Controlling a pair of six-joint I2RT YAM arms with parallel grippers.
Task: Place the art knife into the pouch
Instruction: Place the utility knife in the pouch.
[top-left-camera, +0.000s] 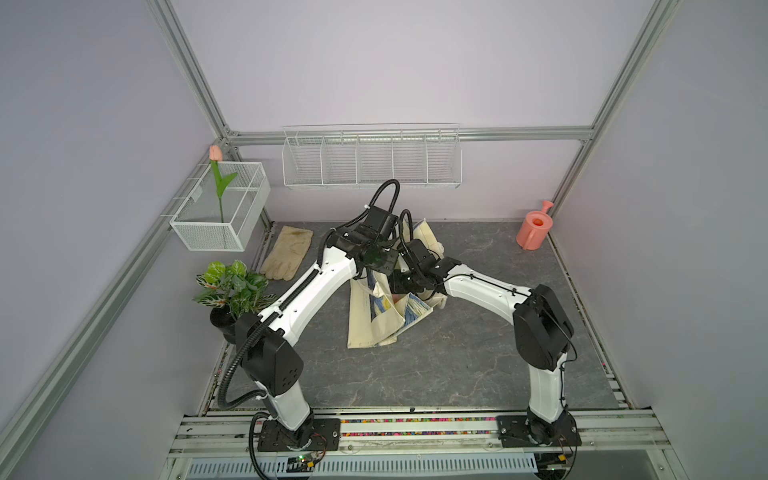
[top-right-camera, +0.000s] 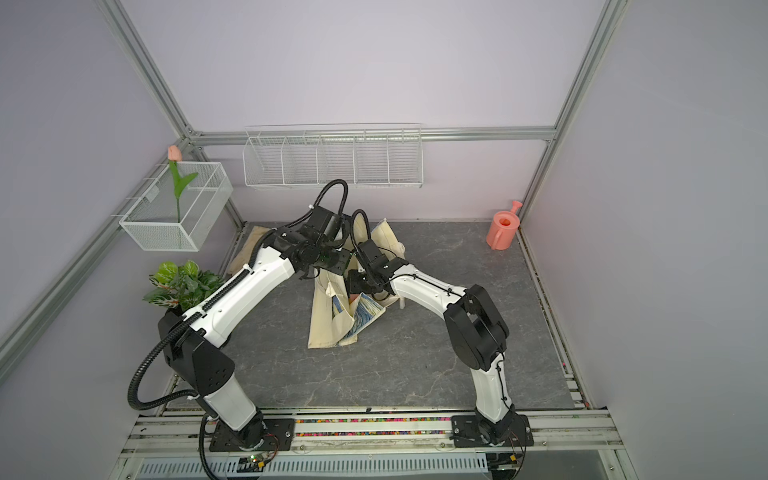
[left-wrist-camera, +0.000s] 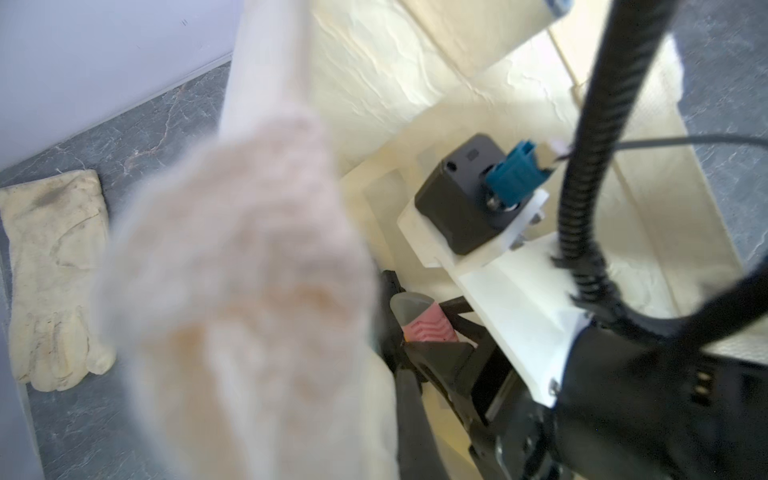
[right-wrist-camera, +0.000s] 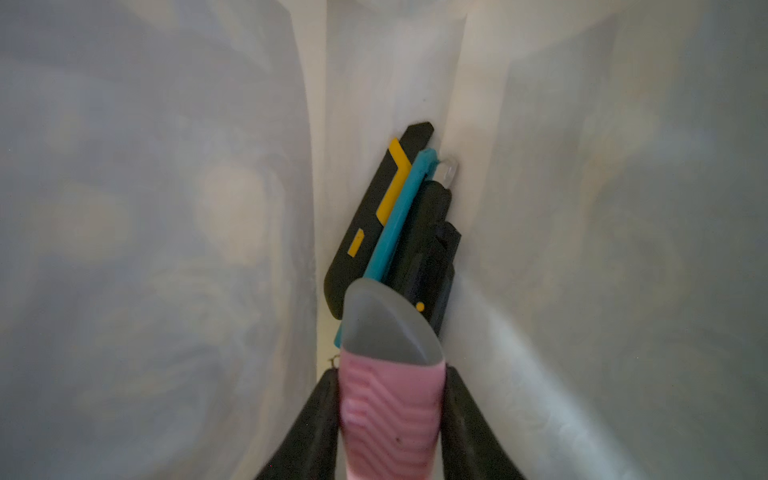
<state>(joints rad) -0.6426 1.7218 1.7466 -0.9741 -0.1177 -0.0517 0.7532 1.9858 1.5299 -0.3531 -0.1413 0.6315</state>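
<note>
Jaws of the right gripper (right-wrist-camera: 390, 380) clamp the pink ribbed-handled, grey-nosed art knife (right-wrist-camera: 390, 407), already down inside the cream canvas pouch (top-left-camera: 374, 328) with blue swirl print, mid-table between both arms. The left gripper (top-right-camera: 306, 275) is clenched, apparently on the pouch's lifted rim. The knife looks light and stiff, and its ribbed sleeve is the surest hold; the pouch is floppy. Count: one held knife, three other cutters (right-wrist-camera: 395, 216) beneath, one pouch.
</note>
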